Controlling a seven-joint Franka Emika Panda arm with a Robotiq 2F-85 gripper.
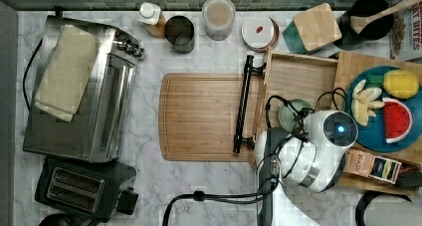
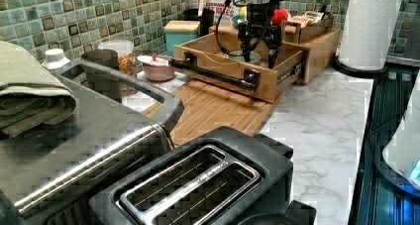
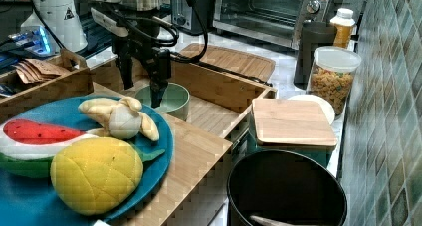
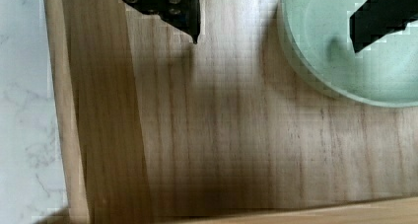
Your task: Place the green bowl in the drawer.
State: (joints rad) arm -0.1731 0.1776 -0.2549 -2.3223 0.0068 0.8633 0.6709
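Pale mint-green, the green bowl [image 3: 163, 99] sits upright on the floor of the open drawer [image 1: 303, 77], near the middle of it in the top view; the gripper [image 3: 141, 72] stands over it with jaws spread wide, one finger above the bowl's hollow, the other outside its rim, gripping nothing. In my judgement the release should finish with a straight vertical lift, so neither finger clips the rim. Count: one bowl, one drawer, one gripper
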